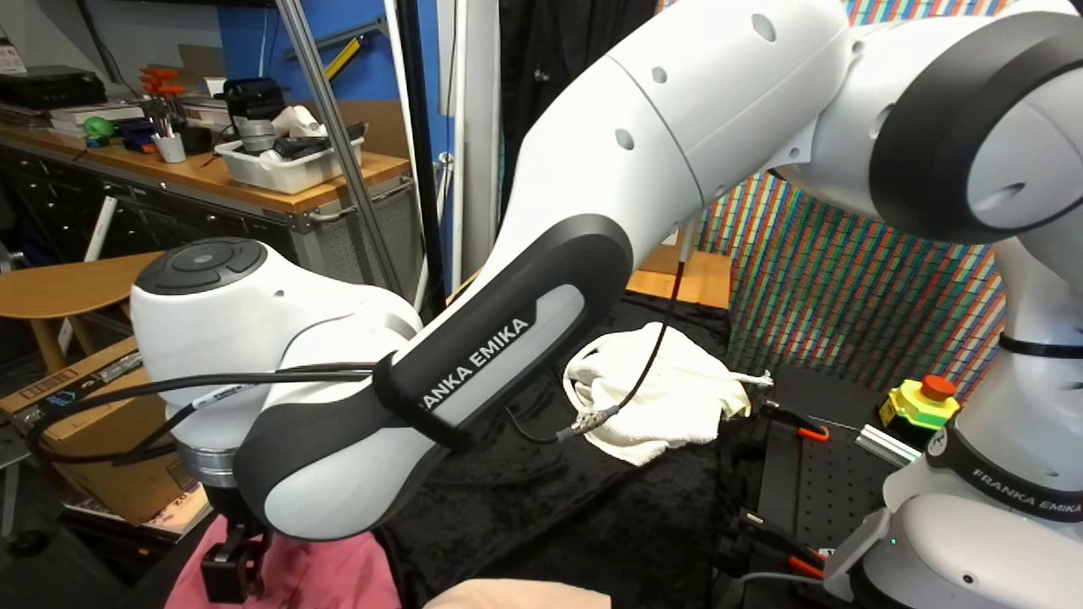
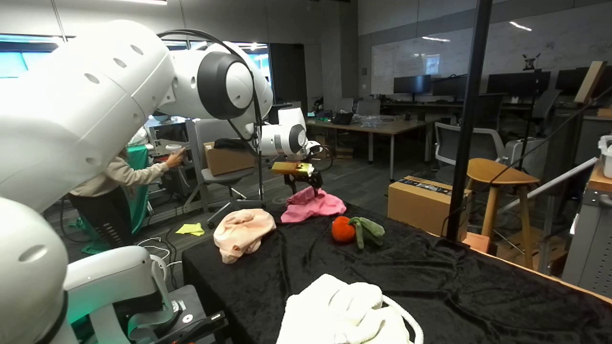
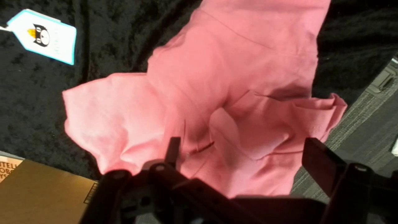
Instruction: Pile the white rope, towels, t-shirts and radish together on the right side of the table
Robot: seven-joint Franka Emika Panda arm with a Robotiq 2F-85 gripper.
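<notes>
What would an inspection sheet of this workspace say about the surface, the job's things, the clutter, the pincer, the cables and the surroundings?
Surface: the table is fabric-covered, black and wrinkled.
Job's things: pink cloth, peach cloth and radish lie apart; white rope curves along a white cloth; not in one pile.
Clutter: printed tag near the pink cloth; yellow piece of material off the table.
Pincer: open above the pink cloth; contact unclear.
Cables: black cables loop beside the arm.
Surroundings: person partly hidden by the arm; cardboard box and wooden stool beyond the table.
</notes>
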